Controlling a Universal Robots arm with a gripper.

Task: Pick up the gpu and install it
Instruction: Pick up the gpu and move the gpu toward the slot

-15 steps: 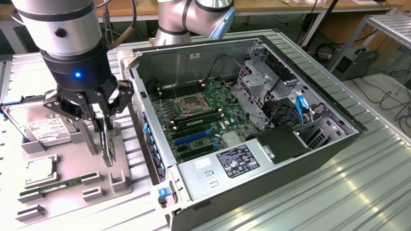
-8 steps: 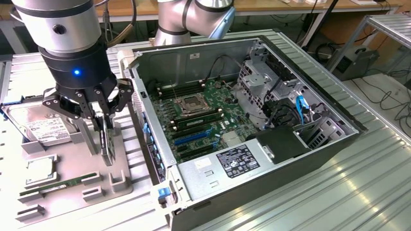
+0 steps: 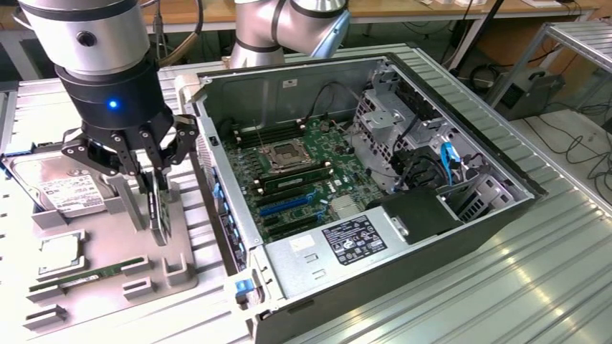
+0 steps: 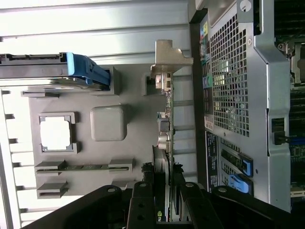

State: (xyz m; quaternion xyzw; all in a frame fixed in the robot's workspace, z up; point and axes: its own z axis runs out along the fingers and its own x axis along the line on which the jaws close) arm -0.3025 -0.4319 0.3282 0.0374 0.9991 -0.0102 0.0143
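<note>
Straight below my hand [image 3: 153, 178], clamped by its two faces between the fingers, the gpu [image 3: 159, 213] hangs on edge above the grey tray [image 3: 115, 236], long axis level, just beside the open computer case [image 3: 277, 79].

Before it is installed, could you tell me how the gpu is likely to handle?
Probably stiff: the gpu is a flat board with a metal bracket. Held between the fingers above the tray, it may tip if nudged sideways. Bare components suggest it is fragile.
</note>
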